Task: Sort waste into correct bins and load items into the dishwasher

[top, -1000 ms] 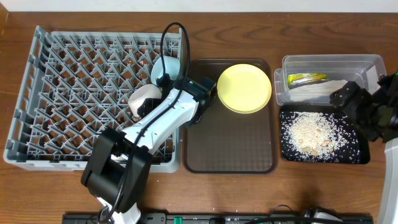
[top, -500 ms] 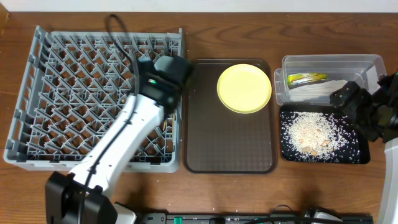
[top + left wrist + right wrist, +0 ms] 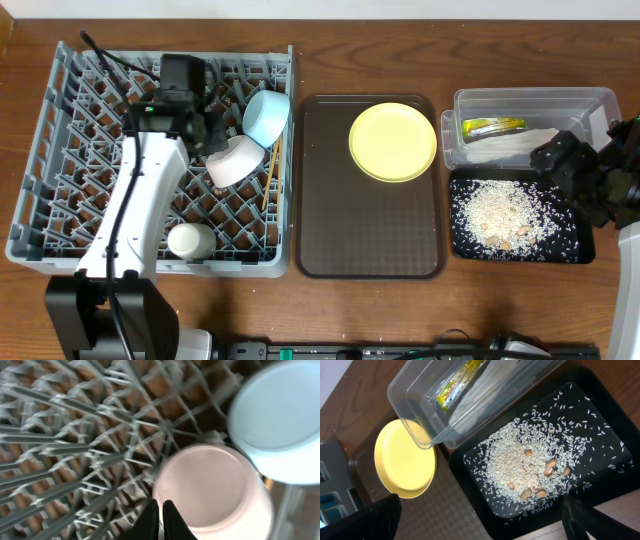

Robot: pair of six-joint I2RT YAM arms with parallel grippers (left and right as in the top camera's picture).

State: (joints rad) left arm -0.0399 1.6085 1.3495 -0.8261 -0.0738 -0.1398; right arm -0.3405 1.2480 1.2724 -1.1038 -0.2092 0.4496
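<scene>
The grey dishwasher rack (image 3: 90, 215) fills the left of the overhead view. Leaning among its pegs are a white bowl (image 3: 235, 160) (image 3: 215, 490), a light-blue bowl (image 3: 266, 117) (image 3: 280, 420) and the chopsticks (image 3: 270, 175). My left gripper (image 3: 210, 140) (image 3: 161, 517) is shut and empty, its tips at the white bowl's rim. The yellow plate (image 3: 393, 141) (image 3: 405, 457) lies on the brown tray (image 3: 370, 230). A clear tub (image 3: 530, 100) (image 3: 420, 390) holds the wrapper (image 3: 492, 127) (image 3: 460, 382) and tissue (image 3: 515, 148). Rice scraps (image 3: 500, 210) (image 3: 520, 465) cover the black tray (image 3: 520, 252). My right gripper (image 3: 590, 185) (image 3: 480, 502) hangs open above that tray.
The brown serving tray sits between the rack and the two bins. Bare wooden table (image 3: 400, 50) runs along the back and front edges. The left arm's white links (image 3: 130, 230) stretch across the rack from the front.
The left arm swung left from the rack's right edge to over its middle and its gripper shut empty. Both bowls and the chopsticks are now uncovered. The right arm has not moved.
</scene>
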